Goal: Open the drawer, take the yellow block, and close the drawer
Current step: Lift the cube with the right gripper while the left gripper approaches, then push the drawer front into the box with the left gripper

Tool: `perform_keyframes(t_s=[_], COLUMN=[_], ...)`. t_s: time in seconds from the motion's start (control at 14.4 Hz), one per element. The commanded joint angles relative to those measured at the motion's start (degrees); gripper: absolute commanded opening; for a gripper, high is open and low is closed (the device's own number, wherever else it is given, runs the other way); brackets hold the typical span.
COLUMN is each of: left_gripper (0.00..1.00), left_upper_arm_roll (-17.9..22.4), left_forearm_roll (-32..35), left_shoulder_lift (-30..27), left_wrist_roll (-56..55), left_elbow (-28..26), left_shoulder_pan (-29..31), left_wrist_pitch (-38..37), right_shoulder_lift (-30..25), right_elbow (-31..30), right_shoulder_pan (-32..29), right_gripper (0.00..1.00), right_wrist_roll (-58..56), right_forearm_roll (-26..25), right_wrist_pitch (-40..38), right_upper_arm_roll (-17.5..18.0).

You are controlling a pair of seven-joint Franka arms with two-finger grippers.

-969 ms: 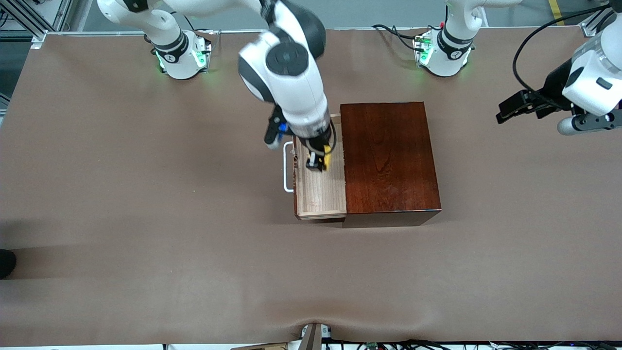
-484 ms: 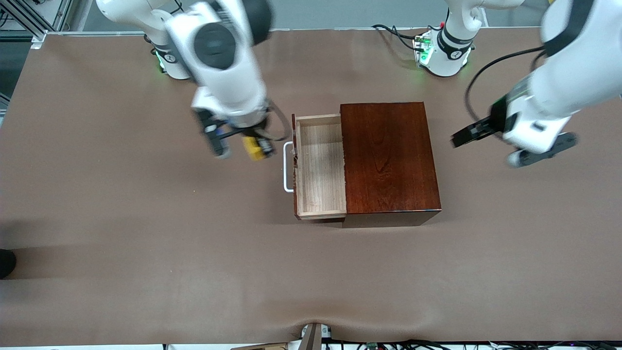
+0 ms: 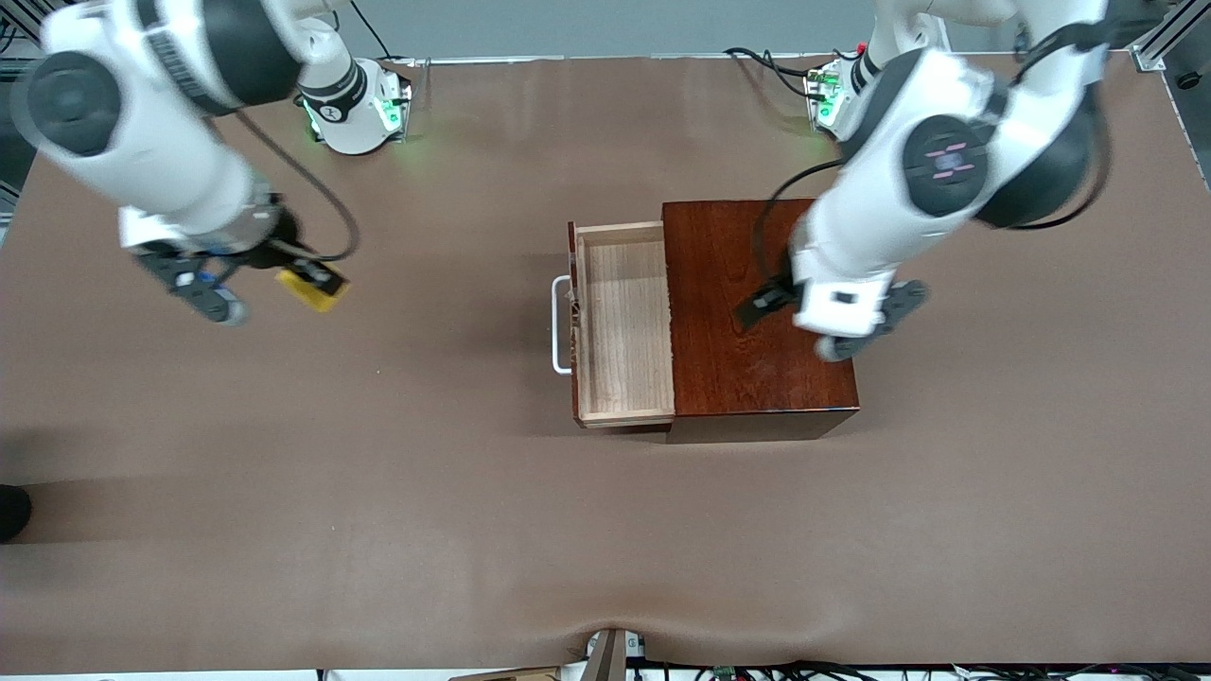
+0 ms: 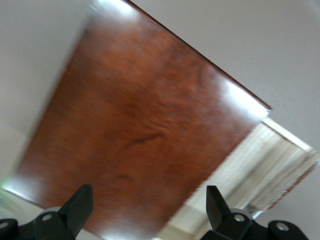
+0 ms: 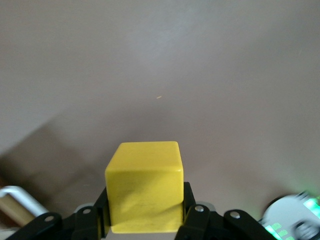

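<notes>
The drawer (image 3: 620, 322) stands pulled out of the dark reddish-brown box (image 3: 757, 303), its pale-wood tray showing nothing inside and its white handle (image 3: 560, 323) toward the right arm's end. My right gripper (image 3: 301, 274) is shut on the yellow block (image 3: 314, 288) above bare table, well clear of the drawer. In the right wrist view the block (image 5: 144, 185) sits squarely between the black fingers (image 5: 192, 210). My left gripper (image 3: 837, 326) hangs open over the box top. Its wrist view shows the box (image 4: 145, 125), the drawer (image 4: 255, 160) and wide-apart fingertips (image 4: 80, 202).
Both arm bases (image 3: 355, 109) (image 3: 842, 99) stand at the table edge farthest from the front camera, with cables beside the left arm's base. Brown table mat (image 3: 378, 492) spreads around the box.
The right arm lifted the yellow block out of the drawer and carried it toward its own end of the table. The left arm swung in from its end to over the box.
</notes>
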Motion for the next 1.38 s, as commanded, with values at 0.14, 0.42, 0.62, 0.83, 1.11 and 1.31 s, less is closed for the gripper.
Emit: perform_keyframes(t_s=[0.14,0.42,0.62,0.83,1.11,1.31], left_gripper=[1.0,1.0,1.0,1.0,1.0,1.0], left_upper_arm_roll=[0.96,0.96,1.14,1.23,1.23,1.23], left_forearm_roll=[2.02,2.29,2.3,2.56,2.56,2.56], left_shoulder_lift=[8.46,11.72,14.44,15.76,18.57,20.68], left_wrist_roll=[-15.52,-31.41,-43.35,-57.84,-71.24,-72.05], left_elbow=[5.21,5.3,5.47,5.47,6.0,6.0], left_shoulder_pan=[-7.78,-13.84,-17.62,-19.3,-20.0,-20.44], left_wrist_pitch=[11.63,19.73,27.55,29.06,32.3,35.47], right_shoulder_lift=[-3.06,-2.09,3.77,10.46,12.24,12.32], right_elbow=[-12.93,-24.97,-28.52,-28.6,-30.35,-32.82], right_shoulder_pan=[-13.78,-20.12,-23.64,-26.89,-26.64,-25.77], right_gripper=[0.23,0.23,0.23,0.23,0.2,0.08], right_wrist_roll=[-28.19,-45.18,-53.1,-58.82,-58.92,-57.87], right_forearm_roll=[-0.08,1.58,1.94,2.03,4.12,5.19], right_wrist_pitch=[9.76,24.34,33.5,38.61,39.84,41.43], right_upper_arm_roll=[1.49,1.49,1.4,1.58,1.49,1.75])
